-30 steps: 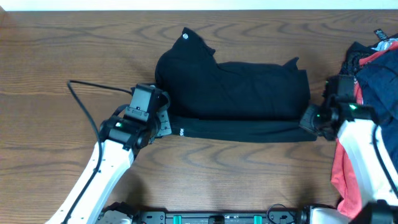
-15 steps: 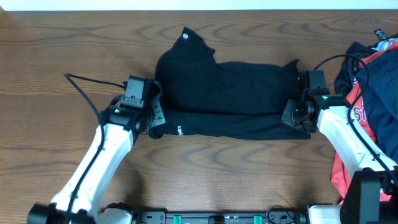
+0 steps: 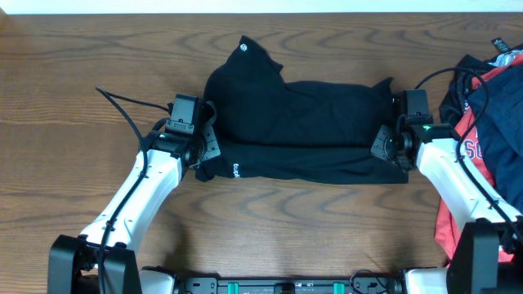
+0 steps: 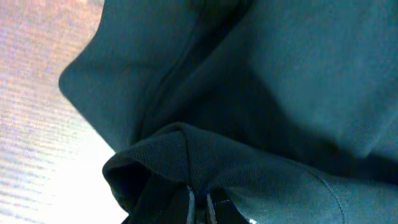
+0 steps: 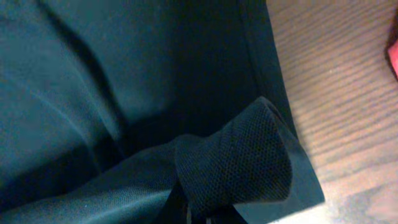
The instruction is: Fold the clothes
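Overhead evenly lit, sharp; wrist views dim, bluish, softly blurred.

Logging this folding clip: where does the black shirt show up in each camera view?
Overhead: the black shirt lies mid-frame, slightly above centre.
Left wrist: it fills most of the frame, bunched at the bottom edge.
Right wrist: it covers the left and centre.
Shared landmark: the wooden table, bare at left in left wrist, at right in right wrist.
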Available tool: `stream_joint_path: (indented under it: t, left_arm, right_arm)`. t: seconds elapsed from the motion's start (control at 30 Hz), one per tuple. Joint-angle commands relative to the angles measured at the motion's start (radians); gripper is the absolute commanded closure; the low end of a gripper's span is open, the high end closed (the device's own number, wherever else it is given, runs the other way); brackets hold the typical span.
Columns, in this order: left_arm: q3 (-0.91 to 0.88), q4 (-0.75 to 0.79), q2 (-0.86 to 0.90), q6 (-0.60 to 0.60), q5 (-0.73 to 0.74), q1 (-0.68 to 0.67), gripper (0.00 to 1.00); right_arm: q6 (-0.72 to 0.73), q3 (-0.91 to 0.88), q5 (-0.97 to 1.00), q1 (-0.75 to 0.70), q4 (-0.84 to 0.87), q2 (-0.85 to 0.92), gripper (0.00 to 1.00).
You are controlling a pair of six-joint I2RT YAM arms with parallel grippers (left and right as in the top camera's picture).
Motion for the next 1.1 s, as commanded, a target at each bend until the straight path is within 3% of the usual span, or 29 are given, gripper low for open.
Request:
stream_joint_path:
  t: [0.0, 0.27, 0.37, 0.63, 0.67, 0.73, 0.77, 0.8, 0.97, 1.07]
  left_arm:
    - [0.022, 0.028, 0.019, 0.03, -0.012, 0.005, 0.94]
    - [0.022, 0.123, 0.033, 0.037, -0.012, 0.005, 0.93]
    - [0.022, 0.14, 0.033, 0.037, -0.012, 0.005, 0.83]
    - [0.022, 0.179, 0.033, 0.037, -0.013, 0.005, 0.79]
    - [0.022, 0.185, 0.033, 0.037, -0.013, 0.005, 0.78]
    - [0.022, 0.19, 0.033, 0.037, -0.013, 0.005, 0.78]
    - [0.022, 0.19, 0.033, 0.037, -0.012, 0.005, 0.78]
    - [0.022, 0.189, 0.033, 0.037, -0.012, 0.005, 0.78]
    - [0.022, 0.182, 0.033, 0.037, -0.012, 0.005, 0.78]
    - [0.022, 0.182, 0.033, 0.037, 0.01, 0.005, 0.78]
  right_arm:
    - [0.006, 0.017, 0.027, -0.005, 0.024, 0.069, 0.99]
    - [-0.002, 0.02, 0.023, -0.005, 0.141, 0.153, 0.99]
    - [-0.005, 0.043, 0.024, -0.005, 0.149, 0.15, 0.99]
    - [-0.004, 0.087, 0.027, -0.006, 0.219, 0.15, 0.99]
    - [-0.003, 0.087, 0.027, -0.006, 0.238, 0.151, 0.93]
    - [0.006, 0.087, 0.027, -0.006, 0.265, 0.151, 0.62]
    - [0.007, 0.087, 0.027, -0.006, 0.278, 0.151, 0.25]
    - [0.006, 0.087, 0.028, -0.006, 0.291, 0.152, 0.02]
    - [0.0, 0.087, 0.035, -0.008, 0.316, 0.153, 0.01]
    - [-0.076, 0.114, 0.029, -0.008, 0.305, 0.152, 0.01]
